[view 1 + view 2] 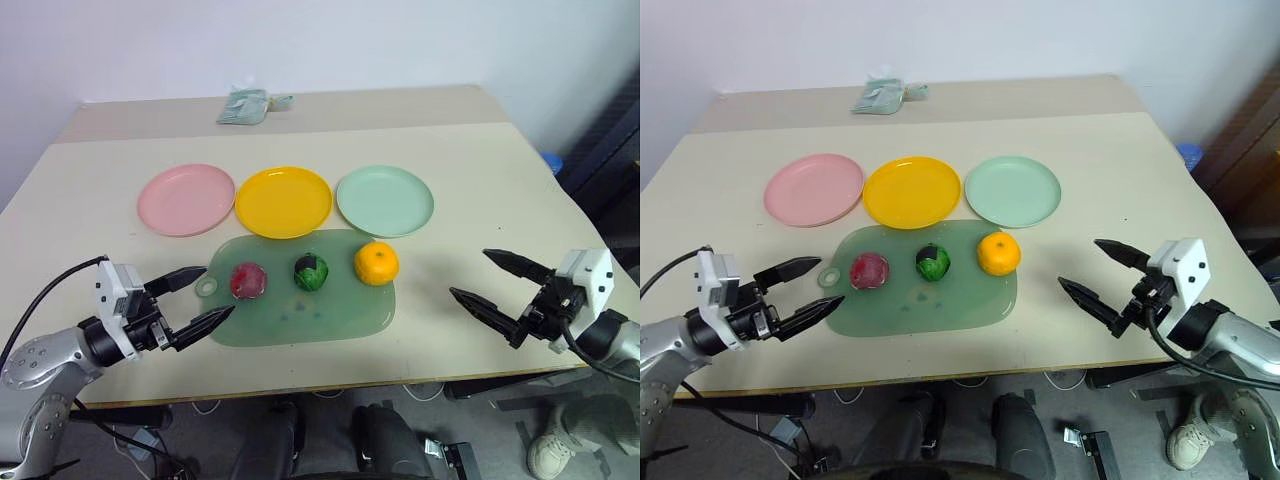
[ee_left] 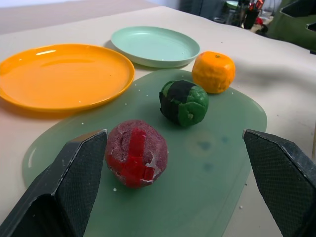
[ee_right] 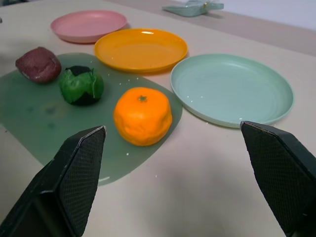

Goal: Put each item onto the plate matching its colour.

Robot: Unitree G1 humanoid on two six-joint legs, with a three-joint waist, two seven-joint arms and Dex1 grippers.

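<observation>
Three plates sit in a row across mid bench (image 1: 480, 170): pink plate (image 1: 186, 199) at 9 o'clock of the yellow plate (image 1: 283, 201), mint green plate (image 1: 385, 200) at its 3 o'clock; yellow touches or nearly touches both neighbours. All three bare. Just nearer the robot lies a translucent green mat (image 1: 300, 310) w/ all three fruits along its far side: dark red fruit (image 1: 248, 281) toward 9, dark green fruit (image 1: 311, 272) in the middle, orange fruit (image 1: 376, 263) at the 3 o'clock end, close to the mint plate. Fruits apart from each other.

Left gripper (image 1: 196, 297) hovers at the mat's 9 o'clock edge, fingers spread wide, holding nothing, aimed at the red fruit. Right gripper (image 1: 487, 282) hovers off the mat's 3 o'clock side, well apart from the orange fruit, fingers wide apart, empty.

A crumpled pale green packet (image 1: 248, 105) lies at the bench's far edge, 12 o'clock.
</observation>
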